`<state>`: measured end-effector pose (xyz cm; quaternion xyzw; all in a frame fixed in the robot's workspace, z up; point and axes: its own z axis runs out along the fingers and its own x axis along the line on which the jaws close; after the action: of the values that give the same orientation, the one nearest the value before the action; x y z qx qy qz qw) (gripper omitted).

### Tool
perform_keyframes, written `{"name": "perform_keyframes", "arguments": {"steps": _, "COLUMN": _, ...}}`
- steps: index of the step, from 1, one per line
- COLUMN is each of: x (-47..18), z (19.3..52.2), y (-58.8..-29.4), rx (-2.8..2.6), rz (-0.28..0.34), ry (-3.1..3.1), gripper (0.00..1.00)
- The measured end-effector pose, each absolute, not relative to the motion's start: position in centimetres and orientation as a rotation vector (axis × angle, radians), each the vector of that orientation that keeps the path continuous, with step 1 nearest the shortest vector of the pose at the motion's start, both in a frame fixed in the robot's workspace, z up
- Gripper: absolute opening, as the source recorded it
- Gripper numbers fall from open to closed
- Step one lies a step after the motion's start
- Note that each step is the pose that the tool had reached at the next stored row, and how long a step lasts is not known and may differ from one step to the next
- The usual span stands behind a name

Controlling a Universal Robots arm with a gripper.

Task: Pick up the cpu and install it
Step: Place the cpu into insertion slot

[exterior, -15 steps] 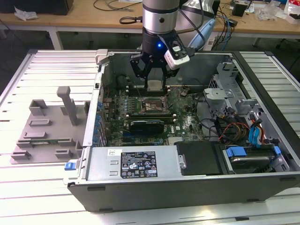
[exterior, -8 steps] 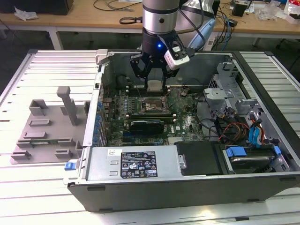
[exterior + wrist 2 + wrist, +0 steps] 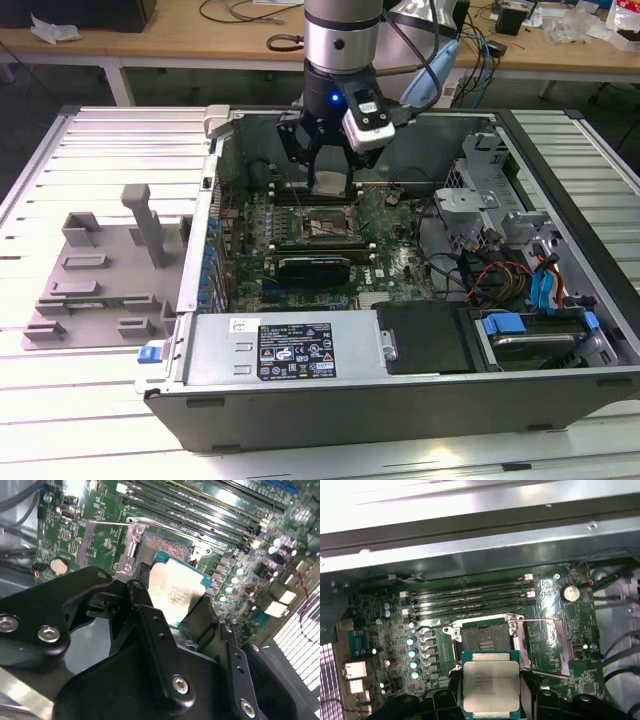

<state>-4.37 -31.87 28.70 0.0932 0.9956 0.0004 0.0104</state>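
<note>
Black gripper (image 3: pixel 491 701) closest, jaws narrowed to chip width and clamped on two opposite edges of the cpu (image 3: pixel 491 685). Held flat, silvery top up, raised clear of the open socket (image 3: pixel 482 642) on the green motherboard (image 3: pixel 375 610), not seated. Hinged socket frame (image 3: pixel 561 647) swung open beside the socket.

Inside case (image 3: pixel 300 415): cpu (image 3: pixel 491 687) above socket (image 3: pixel 482 642); tray (image 3: pixel 110 285) outside.
</note>
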Motion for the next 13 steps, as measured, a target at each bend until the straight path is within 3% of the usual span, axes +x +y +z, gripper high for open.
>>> {"name": "perform_keyframes", "arguments": {"steps": 13, "x": -4.37, "z": 28.52, "y": -31.87, "rx": 0.897, "rz": -0.005, "ry": 2.989, "gripper": 0.55}}
